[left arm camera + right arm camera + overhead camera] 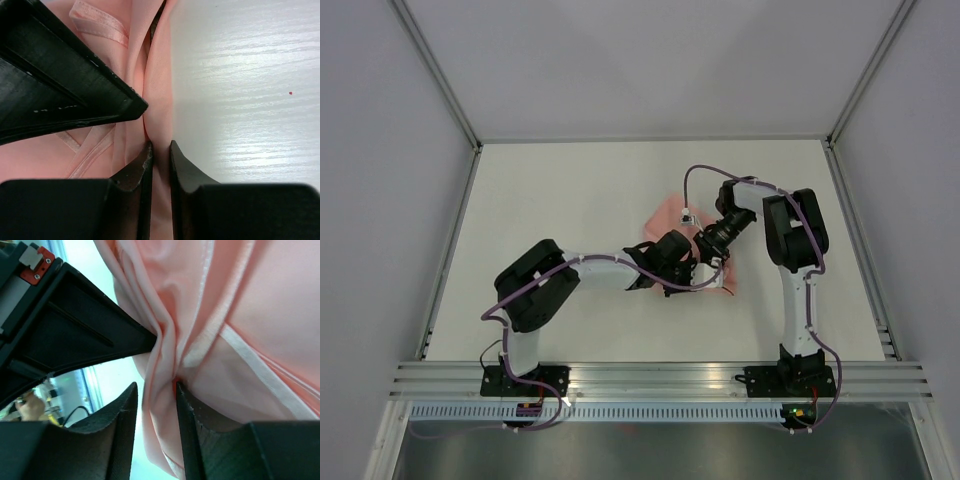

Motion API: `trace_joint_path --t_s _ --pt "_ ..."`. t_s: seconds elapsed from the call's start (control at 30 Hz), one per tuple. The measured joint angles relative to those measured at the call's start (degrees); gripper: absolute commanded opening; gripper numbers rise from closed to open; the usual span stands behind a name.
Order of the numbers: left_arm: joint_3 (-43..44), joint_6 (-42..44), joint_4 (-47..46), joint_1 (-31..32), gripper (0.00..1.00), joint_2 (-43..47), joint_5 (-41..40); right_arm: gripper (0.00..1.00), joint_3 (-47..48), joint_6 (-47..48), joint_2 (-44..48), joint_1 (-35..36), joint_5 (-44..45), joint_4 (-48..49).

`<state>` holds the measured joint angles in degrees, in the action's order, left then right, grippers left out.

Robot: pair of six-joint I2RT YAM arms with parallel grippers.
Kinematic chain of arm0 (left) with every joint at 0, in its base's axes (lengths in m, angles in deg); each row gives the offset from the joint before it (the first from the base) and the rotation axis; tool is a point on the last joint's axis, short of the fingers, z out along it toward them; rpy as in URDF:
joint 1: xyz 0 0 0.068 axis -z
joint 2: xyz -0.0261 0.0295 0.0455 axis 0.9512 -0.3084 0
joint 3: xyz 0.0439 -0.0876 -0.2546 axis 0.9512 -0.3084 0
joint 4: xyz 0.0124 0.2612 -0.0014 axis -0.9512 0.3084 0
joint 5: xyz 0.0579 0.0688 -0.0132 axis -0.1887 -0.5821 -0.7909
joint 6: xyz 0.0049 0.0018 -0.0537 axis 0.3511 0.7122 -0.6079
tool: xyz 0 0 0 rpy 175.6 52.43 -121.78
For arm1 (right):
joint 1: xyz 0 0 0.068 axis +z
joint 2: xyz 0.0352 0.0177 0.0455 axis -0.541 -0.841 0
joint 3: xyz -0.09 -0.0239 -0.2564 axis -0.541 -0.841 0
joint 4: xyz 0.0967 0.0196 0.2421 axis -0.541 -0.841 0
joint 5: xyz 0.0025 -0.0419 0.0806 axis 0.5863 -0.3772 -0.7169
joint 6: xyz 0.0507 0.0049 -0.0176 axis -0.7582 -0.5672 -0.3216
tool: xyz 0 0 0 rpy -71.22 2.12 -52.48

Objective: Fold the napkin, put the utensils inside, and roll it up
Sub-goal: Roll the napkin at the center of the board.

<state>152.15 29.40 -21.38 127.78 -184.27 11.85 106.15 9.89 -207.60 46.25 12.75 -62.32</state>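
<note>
Wide white surface, and just one thing on it: the napkin, bunched into ridges and creases rather than lying flat. Both arms meet over its near edge.

The left fingers are down at that edge, nearly closed, with a thin upright fold of napkin nipped between them. That's a firm pinch. The right fingers are at the same fold from the opposite side and stand partly apart. The napkin hangs between them with a sliver of background showing beside one finger, so to my eye that's no clamp.

No fork shows anywhere around the napkin. Whether it's tucked inside, I can't tell.

My read is that this is the folding or rolling stage, with the left holding the fold. The next move calls for the right to get a fresh grip on the napkin and carry the fold over without tugging it out of the left's pinch.
</note>
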Motion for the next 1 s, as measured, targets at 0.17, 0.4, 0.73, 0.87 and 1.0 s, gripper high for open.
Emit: trace_joint_path --t_s 0.17,0.4,0.73,0.87,1.0 --pt "0.74 -2.56 0.76 -1.79 0.02 -0.5 4.09 0.46 -0.48 -1.01 2.45 -0.79 0.76 3.89" --pt "0.76 -6.47 2.29 -4.7 0.02 -0.5 10.47 0.47 -1.38 -2.8 5.31 -2.99 1.29 10.67" --pt "1.49 -15.28 5.4 -12.46 0.02 -2.38 24.02 0.47 -11.58 -5.16 16.85 -6.14 1.77 21.18" --pt "2.45 -18.62 5.4 -14.73 0.02 -4.44 29.16 0.52 -18.21 -5.07 26.25 -7.08 1.86 27.23" --pt "2.78 -20.55 5.46 -15.52 0.02 -5.38 31.8 0.58 -25.66 -3.45 36.63 -6.78 2.1 32.0"
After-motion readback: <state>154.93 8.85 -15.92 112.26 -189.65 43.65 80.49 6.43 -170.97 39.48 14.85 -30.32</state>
